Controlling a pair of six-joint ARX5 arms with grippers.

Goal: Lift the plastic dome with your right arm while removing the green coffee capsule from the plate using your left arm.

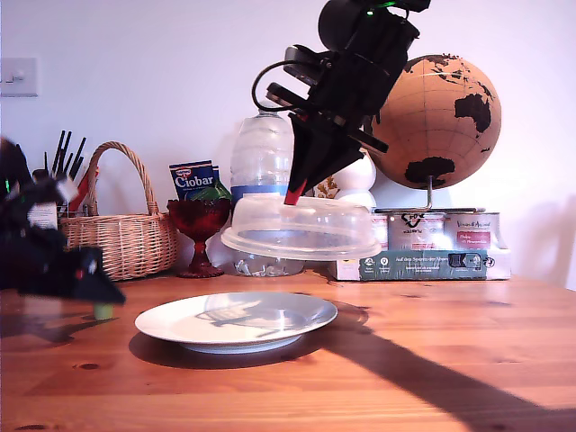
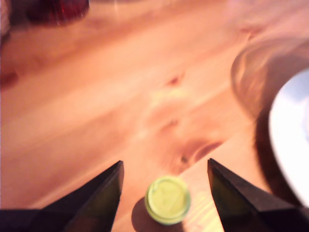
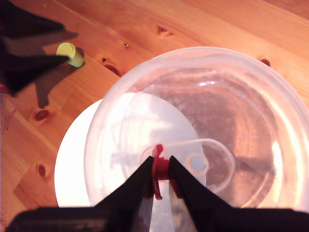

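My second gripper [image 3: 161,176] pinches the red tab [image 3: 158,169] of the plastic dome [image 1: 301,225], holding it in the air above the plate [image 1: 236,319]. My first gripper [image 2: 164,176], jaws spread, frames the green coffee capsule [image 2: 167,199], which stands on the wooden table [image 1: 432,360] off the plate toward the exterior view's left. Behind stand a wicker basket [image 1: 121,238], a red goblet [image 1: 199,229], a water bottle [image 1: 261,157] and a globe [image 1: 441,121].

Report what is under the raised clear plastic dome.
Under the clear plastic dome, held up by my second gripper, lies the round white plate, seemingly bare. The small green coffee capsule stands on the wooden table, off the plate.
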